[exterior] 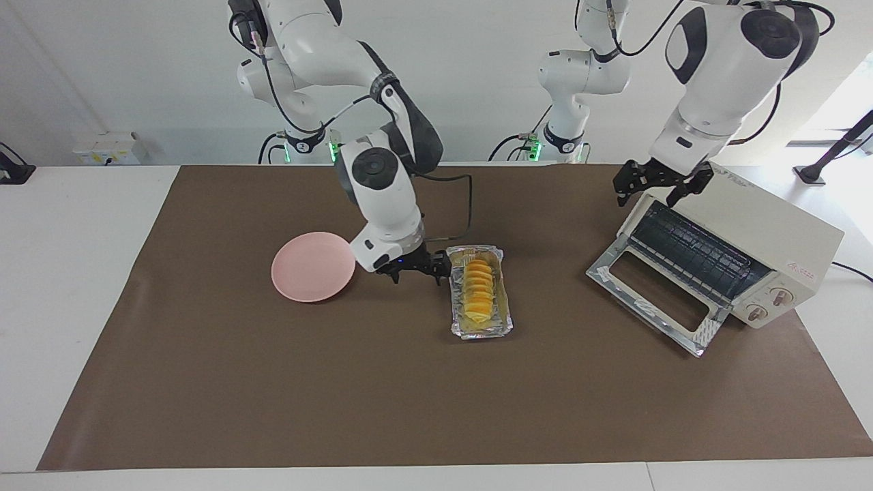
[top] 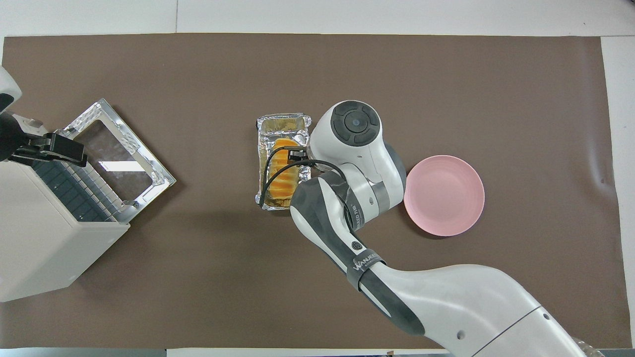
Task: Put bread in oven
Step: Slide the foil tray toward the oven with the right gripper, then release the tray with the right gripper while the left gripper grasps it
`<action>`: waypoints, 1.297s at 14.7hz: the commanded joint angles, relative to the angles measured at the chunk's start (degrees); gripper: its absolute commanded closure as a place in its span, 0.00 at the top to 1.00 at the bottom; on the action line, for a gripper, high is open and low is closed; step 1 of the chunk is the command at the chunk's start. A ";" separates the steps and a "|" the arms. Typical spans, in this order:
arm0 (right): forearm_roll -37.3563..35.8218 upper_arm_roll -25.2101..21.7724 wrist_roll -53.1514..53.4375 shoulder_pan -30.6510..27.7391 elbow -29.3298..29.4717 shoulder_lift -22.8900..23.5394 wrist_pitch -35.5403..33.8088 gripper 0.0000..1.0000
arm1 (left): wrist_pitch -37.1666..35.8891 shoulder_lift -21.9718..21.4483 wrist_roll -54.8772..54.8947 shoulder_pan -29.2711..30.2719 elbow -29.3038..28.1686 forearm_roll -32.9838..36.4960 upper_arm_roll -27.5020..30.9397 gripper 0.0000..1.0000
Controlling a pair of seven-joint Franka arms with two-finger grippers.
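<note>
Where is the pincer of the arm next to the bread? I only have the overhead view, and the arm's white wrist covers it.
Observer: The facing view shows the right pincer low beside the foil tray, on the side toward the pink plate. It is open and empty, and the bread lies in the tray.
Operator: And the pincer at the oven, is it resting on it?
Observer: The left pincer hangs open over the top front edge of the oven, above the lowered door, holding nothing. I cannot tell whether it touches the oven.
</note>
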 commanded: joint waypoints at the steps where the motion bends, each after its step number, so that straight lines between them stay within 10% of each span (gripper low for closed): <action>1: 0.22 0.36 -6.94 -5.29 -1.09 -3.99 -4.12 1.00 | 3.73 0.74 -8.49 -7.46 -2.01 -0.56 0.68 1.00; 13: -3.47 0.27 -43.78 -24.55 -1.62 -11.90 -15.55 1.00 | 12.96 29.38 -30.86 -27.18 14.49 -1.70 1.12 1.00; 19: -9.62 0.27 -48.36 -26.75 -1.79 -19.72 -26.35 1.00 | 15.60 32.30 -30.86 -28.50 14.51 0.05 1.04 0.79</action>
